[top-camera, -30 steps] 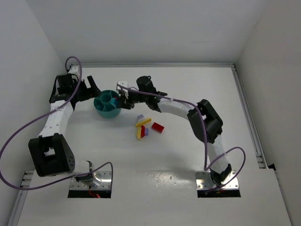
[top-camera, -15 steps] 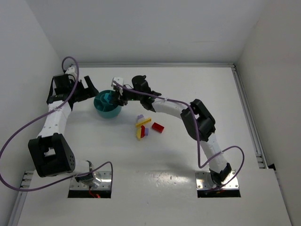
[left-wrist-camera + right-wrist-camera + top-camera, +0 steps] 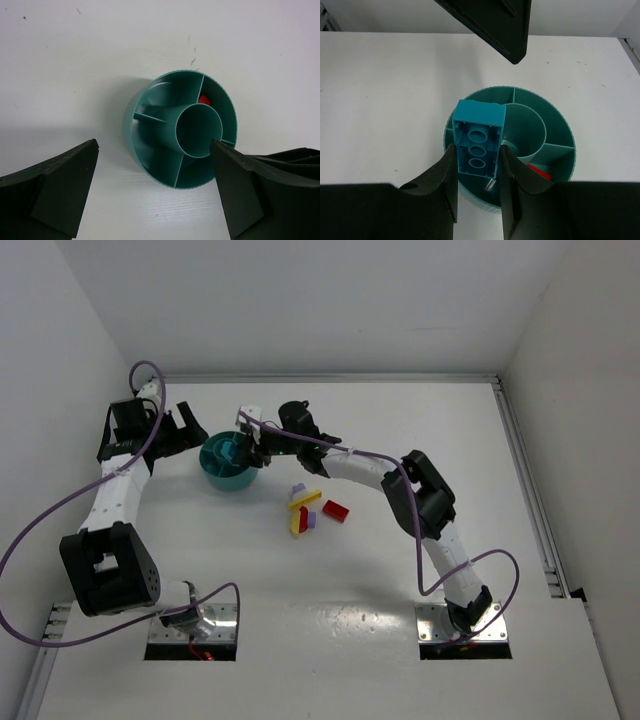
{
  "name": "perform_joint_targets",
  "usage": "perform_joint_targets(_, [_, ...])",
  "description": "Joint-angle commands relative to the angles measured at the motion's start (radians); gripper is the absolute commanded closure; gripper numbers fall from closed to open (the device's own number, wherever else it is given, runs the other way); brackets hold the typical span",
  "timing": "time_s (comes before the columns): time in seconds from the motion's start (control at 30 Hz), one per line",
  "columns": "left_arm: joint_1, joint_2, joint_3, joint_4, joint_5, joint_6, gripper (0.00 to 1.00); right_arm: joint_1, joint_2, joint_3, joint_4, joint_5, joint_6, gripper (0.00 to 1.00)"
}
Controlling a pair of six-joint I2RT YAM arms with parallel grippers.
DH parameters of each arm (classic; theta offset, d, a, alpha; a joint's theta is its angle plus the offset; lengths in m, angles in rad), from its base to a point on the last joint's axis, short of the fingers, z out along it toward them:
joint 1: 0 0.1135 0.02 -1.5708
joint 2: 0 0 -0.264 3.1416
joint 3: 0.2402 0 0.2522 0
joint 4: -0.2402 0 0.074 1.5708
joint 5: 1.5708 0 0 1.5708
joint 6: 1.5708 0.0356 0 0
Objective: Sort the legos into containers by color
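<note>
The round teal bowl (image 3: 226,465) with inner dividers stands at the back left; it also shows in the left wrist view (image 3: 150,145) and the right wrist view (image 3: 560,127). My right gripper (image 3: 476,172) is shut on a teal brick (image 3: 479,137) and holds it above the bowl's middle. A red brick (image 3: 540,171) lies in one compartment, also seen in the left wrist view (image 3: 203,99). My left gripper (image 3: 152,192) is open and empty just left of the bowl (image 3: 185,430). Loose yellow (image 3: 303,500), red (image 3: 336,510) and lilac (image 3: 298,489) bricks lie right of the bowl.
White walls close in the table at the back and left. A metal rail (image 3: 525,480) runs along the right edge. The arm bases (image 3: 190,625) sit at the near edge.
My right gripper has moved left with the teal brick, from beside the bowl's right rim to over the bowl. The left gripper has shifted slightly left.
</note>
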Motion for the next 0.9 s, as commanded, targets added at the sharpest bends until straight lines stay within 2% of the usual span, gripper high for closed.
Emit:
perform_joint_targets(0.0, [0.014,0.004,0.007,0.017,0.015,0.007,0.0,0.006,0.004,0.046,0.012,-0.045,0.005,0.84])
perform_joint_targets(0.03, [0.014,0.004,0.007,0.017,0.015,0.007,0.0,0.006,0.004,0.046,0.012,-0.045,0.005,0.69])
perform_joint_targets(0.1, [0.014,0.004,0.007,0.017,0.015,0.007,0.0,0.006,0.004,0.046,0.012,-0.033,0.005,0.57])
perform_joint_targets(0.13, [0.014,0.013,0.007,0.017,0.015,0.007,0.0,0.006,0.004,0.046,0.012,-0.033,0.005,0.47])
perform_joint_targets(0.23, [0.014,0.013,0.007,0.017,0.015,0.007,0.0,0.006,0.004,0.037,0.05,0.016,0.043,0.33])
perform_joint_targets(0.33, [0.014,0.013,0.016,0.017,0.027,0.016,0.0,-0.018,-0.022,0.025,0.115,0.074,0.112,0.32])
perform_joint_targets(0.43, [0.014,0.013,0.025,0.017,0.027,0.045,0.0,-0.092,-0.15,-0.065,0.051,0.183,0.123,0.42])
perform_joint_targets(0.5, [0.002,0.003,0.025,0.028,0.015,0.067,0.0,-0.158,-0.242,-0.145,-0.021,0.17,0.123,0.49])
perform_joint_targets(0.53, [-0.008,0.003,0.014,0.028,0.015,0.067,0.0,-0.223,-0.328,-0.215,-0.075,0.136,0.083,0.5])
perform_joint_targets(0.57, [-0.008,0.003,0.014,0.04,0.015,0.067,0.0,-0.25,-0.367,-0.243,-0.217,0.122,0.05,0.51])
perform_joint_targets(0.63, [-0.029,0.003,0.005,0.051,0.005,0.067,0.0,-0.306,-0.463,-0.323,-0.374,0.081,-0.071,0.51])
perform_joint_targets(0.67, [-0.041,0.003,-0.004,0.068,0.005,0.067,0.0,-0.322,-0.491,-0.352,-0.52,0.041,-0.111,0.51])
perform_joint_targets(0.73, [-0.064,0.003,-0.004,0.079,0.005,0.067,0.0,-0.331,-0.557,-0.42,-0.682,-0.003,-0.257,0.51])
perform_joint_targets(0.8, [-0.092,0.003,-0.004,0.088,-0.004,0.076,0.0,-0.331,-0.589,-0.48,-0.86,-0.036,-0.323,0.51])
perform_joint_targets(0.87, [-0.101,-0.01,-0.013,0.088,-0.025,0.085,0.0,-0.331,-0.599,-0.518,-0.932,-0.059,-0.385,0.47])
